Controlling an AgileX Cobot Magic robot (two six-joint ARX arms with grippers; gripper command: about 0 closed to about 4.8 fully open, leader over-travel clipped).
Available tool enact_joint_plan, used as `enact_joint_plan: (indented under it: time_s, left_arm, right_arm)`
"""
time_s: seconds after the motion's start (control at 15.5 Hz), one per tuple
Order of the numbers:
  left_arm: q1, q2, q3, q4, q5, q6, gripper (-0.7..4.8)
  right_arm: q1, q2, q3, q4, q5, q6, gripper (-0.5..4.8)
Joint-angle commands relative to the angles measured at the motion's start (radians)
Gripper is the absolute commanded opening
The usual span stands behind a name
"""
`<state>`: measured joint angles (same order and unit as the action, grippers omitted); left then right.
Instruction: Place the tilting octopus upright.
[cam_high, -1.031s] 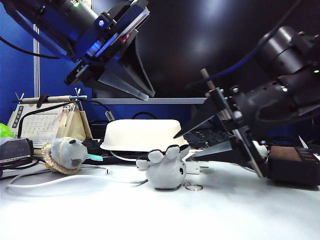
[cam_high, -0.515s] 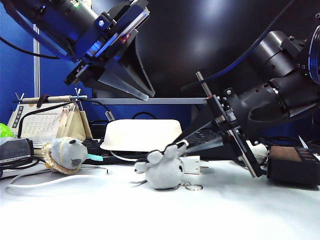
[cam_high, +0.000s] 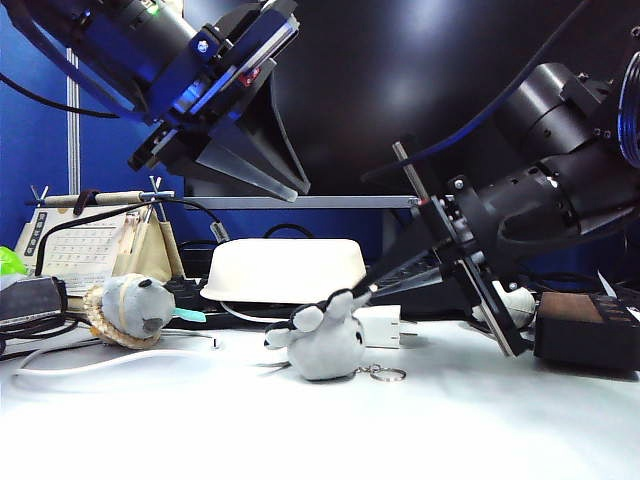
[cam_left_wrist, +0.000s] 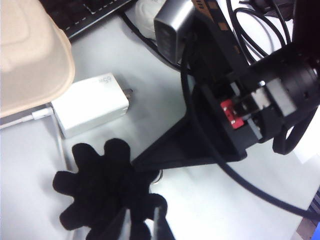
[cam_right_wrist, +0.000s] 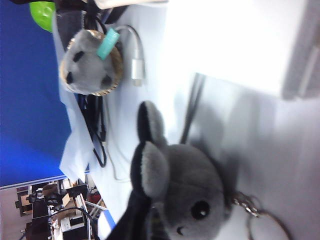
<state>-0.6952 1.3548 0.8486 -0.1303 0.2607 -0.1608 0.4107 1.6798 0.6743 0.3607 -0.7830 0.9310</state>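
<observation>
The light-grey octopus (cam_high: 322, 345) lies tipped over at the table's middle, black-bottomed tentacles pointing up and its keyring (cam_high: 385, 374) on the table beside it. My right gripper (cam_high: 352, 295) reaches down from the right and is shut on one raised tentacle. In the right wrist view its dark fingers (cam_right_wrist: 142, 215) pinch that tentacle beside the octopus (cam_right_wrist: 192, 192) face. My left gripper (cam_high: 300, 192) hangs nearly shut high above the table at the left, holding nothing. Its wrist view looks down between its fingers (cam_left_wrist: 125, 227) onto the octopus's (cam_left_wrist: 100, 185) black underside.
A round grey plush with a woven tan brim (cam_high: 130, 308) lies at the left. Behind the octopus stand a cream box (cam_high: 285, 270) and a white charger (cam_high: 378, 325). A desk calendar (cam_high: 80, 250) stands far left, a black box (cam_high: 585, 325) far right. White cable (cam_high: 120, 362) trails across the front left.
My right gripper's jaws have closed from wide open onto a raised tentacle, and the octopus has shifted slightly left. The left arm has stayed still.
</observation>
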Motion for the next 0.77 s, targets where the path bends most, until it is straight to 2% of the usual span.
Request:
enact_joint_plan:
  time_s: [0.06,0.19,0.26,0.45,0.77]
  left_arm:
    - [0.000,-0.001,0.003,0.013,0.002,0.004,0.76]
    - [0.000,-0.001,0.003,0.013,0.002,0.004,0.76]
    - [0.000,-0.001,0.003,0.012,0.006,0.004,0.76]
    - [0.000,-0.001,0.003,0.012,0.006,0.004,0.76]
    - [0.000,-0.001,0.003,0.005,0.007,0.004,0.76]
  right_arm:
    - [0.001,-0.002,0.003,-0.021,-0.008,-0.043,-0.03]
    - [0.001,-0.002,0.003,-0.019,-0.008,-0.057,-0.03]
    - [0.001,-0.002,0.003,-0.020,-0.009,-0.122,-0.03]
    - [0.001,-0.002,0.003,-0.019,-0.030,-0.185,-0.03]
    - [0.001,-0.003,0.003,-0.004,-0.050,-0.232,-0.03]
